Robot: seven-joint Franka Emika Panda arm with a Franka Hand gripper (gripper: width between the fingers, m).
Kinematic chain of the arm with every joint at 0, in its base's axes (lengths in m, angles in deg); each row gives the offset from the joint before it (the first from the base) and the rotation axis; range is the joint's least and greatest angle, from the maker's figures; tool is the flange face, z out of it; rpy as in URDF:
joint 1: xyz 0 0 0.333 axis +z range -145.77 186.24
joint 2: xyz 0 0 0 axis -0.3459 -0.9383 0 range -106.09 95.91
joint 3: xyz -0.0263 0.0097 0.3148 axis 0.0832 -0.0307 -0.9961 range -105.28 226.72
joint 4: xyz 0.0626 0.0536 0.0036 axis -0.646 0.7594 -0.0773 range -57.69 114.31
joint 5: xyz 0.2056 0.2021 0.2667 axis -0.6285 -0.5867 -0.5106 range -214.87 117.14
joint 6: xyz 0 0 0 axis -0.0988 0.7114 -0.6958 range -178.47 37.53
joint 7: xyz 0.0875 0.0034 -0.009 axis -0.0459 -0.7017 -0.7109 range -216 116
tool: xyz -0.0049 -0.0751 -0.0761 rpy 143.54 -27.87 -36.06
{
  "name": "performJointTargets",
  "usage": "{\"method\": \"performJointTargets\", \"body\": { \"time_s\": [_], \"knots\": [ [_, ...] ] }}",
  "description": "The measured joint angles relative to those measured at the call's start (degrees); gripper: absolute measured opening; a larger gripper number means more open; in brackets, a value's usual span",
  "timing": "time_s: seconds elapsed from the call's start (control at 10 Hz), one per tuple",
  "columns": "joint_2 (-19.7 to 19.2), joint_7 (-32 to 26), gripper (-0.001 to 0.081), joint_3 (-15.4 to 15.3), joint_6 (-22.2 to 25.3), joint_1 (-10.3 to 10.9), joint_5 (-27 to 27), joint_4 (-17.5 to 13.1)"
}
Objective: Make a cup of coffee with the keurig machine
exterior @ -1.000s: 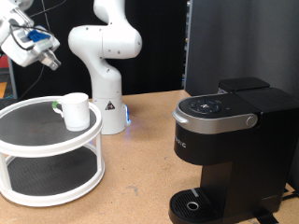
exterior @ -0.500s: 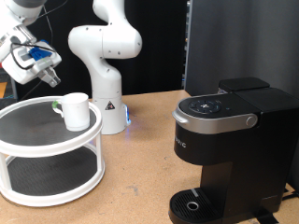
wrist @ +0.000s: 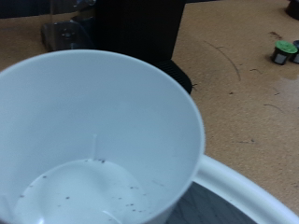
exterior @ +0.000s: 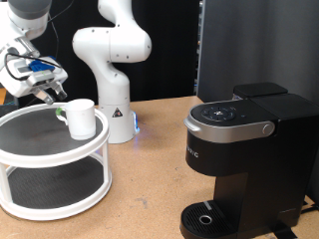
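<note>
The cup, a white mug with a greenish handle, stands upright on the top tier of a white round two-tier stand at the exterior view's left. My gripper hangs just above and to the left of the cup, tilted toward it, open and empty. In the wrist view the cup's inside fills most of the frame, empty apart from dark specks; my fingers do not show there. The keurig machine stands at the exterior view's right with its lid down and nothing on its drip base.
The robot's white base stands behind the stand. A black panel rises behind the machine. In the wrist view the stand's rim curves by the cup, and small pods lie on the wooden table.
My gripper has come down and moved to the right, from high at the exterior view's upper left to just beside the cup's rim. The cup and machine have not moved.
</note>
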Motion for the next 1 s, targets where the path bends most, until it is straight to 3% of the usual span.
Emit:
{"method": "performJointTargets", "body": {
  "time_s": [0.1, 0.3, 0.4, 1.0],
  "knots": [
    [-0.5, -0.9, 0.0382, 0.6, -0.9, 0.5, -1.1, 0.1],
    [-1.8, -1.9, 0.0672, 1.1, -1.3, 1.3, -1.7, 0.3],
    [-2.5, -2.2, 0.0764, 1.1, -1.3, 1.5, -1.7, 0.5],
    [-4.6, -5.1, 0.0803, 1.4, -1.2, 1.7, -1.7, 1.4]
  ]
}}
